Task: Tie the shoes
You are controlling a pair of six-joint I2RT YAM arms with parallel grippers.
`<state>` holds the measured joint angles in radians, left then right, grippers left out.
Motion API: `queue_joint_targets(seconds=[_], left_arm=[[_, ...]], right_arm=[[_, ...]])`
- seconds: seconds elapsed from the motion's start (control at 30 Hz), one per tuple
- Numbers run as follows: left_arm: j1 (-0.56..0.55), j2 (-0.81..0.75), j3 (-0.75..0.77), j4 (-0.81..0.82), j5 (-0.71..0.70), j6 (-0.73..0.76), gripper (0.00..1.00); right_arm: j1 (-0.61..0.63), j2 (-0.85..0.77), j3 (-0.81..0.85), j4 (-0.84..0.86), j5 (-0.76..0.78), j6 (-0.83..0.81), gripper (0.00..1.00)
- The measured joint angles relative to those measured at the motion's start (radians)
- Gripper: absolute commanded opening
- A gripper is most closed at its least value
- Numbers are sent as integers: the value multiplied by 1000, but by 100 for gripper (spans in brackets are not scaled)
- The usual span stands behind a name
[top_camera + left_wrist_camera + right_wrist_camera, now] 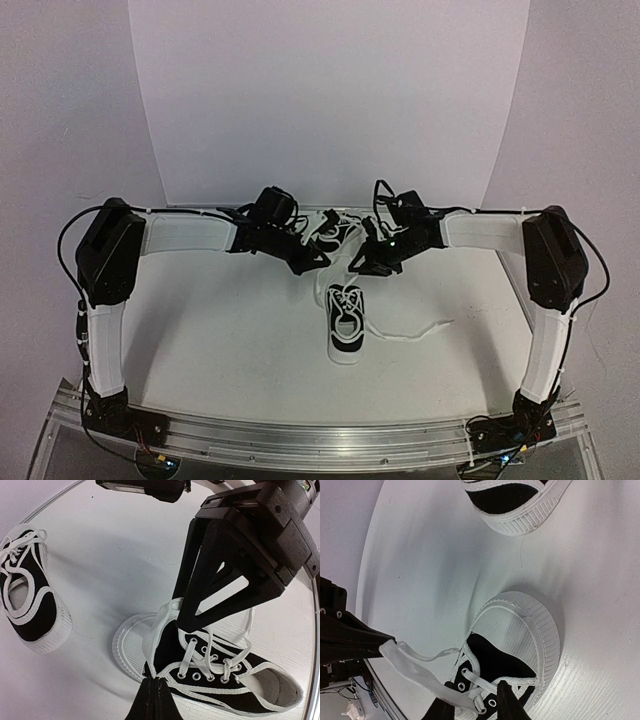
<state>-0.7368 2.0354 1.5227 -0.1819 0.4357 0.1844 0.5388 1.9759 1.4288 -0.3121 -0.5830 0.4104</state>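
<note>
One shoe [347,322] lies mid-bench [220,340]. Beyond it both arms fold inward, wrists dipping over its toe. The left fingers [145,705] pinch together on its lace [152,650]. The right fingers [512,705] straddle that lace, but I cannot tell whether they grip it.

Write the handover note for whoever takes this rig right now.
Left end effector: shut on a lace of the near shoe, stretched out sideways.
Right end effector: open, straddling that shoe's lacing.
Near shoe: being worked on, closer to the arm bases; its loose laces trail right.
Done: far shoe tied; no knot shows on the near shoe.
Left: tie the near shoe.
</note>
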Motion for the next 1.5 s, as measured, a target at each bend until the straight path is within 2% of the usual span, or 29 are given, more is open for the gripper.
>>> queue_joint_targets(seconds=[0.1, 0.17, 0.5, 0.63, 0.73, 0.8, 0.9, 1.03, 1.2, 1.33, 1.5], left_arm=[[0, 0, 0, 0, 0, 0, 0], [0, 0, 0, 0, 0, 0, 0], [-5, -2, -87, -10, -1, 27, 0], [-42, -2, -107, -7, 17, 45, 1], [-76, -2, -112, 14, 28, 45, 12], [-90, -6, -121, 25, 39, 44, 28], [-94, -11, -133, 23, 53, 35, 42], [-88, -25, -145, 27, 59, 22, 55], [-82, -61, -151, 58, 59, -4, 78], [-82, -69, -149, 100, 51, -34, 77], [-83, -53, -115, 117, 52, -55, 62]], right_arm=[[-1, 0, 8, -2, 3, -2, 4], [-1, 0, 15, -4, 3, -8, 0], [-12, -32, 10, -7, -12, -13, 0], [-8, -74, -9, -15, -42, -13, 0], [-9, -87, -18, -19, -63, -13, 0], [-10, -88, -22, -20, -75, -13, 0], [-14, -89, -25, -20, -92, -13, 0], [-17, -93, -31, -18, -110, -13, 0], [-16, -101, -42, -18, -119, -13, 0], [-16, -103, -42, -18, -121, -13, 0], [-16, -103, -43, -18, -121, -13, 0]])
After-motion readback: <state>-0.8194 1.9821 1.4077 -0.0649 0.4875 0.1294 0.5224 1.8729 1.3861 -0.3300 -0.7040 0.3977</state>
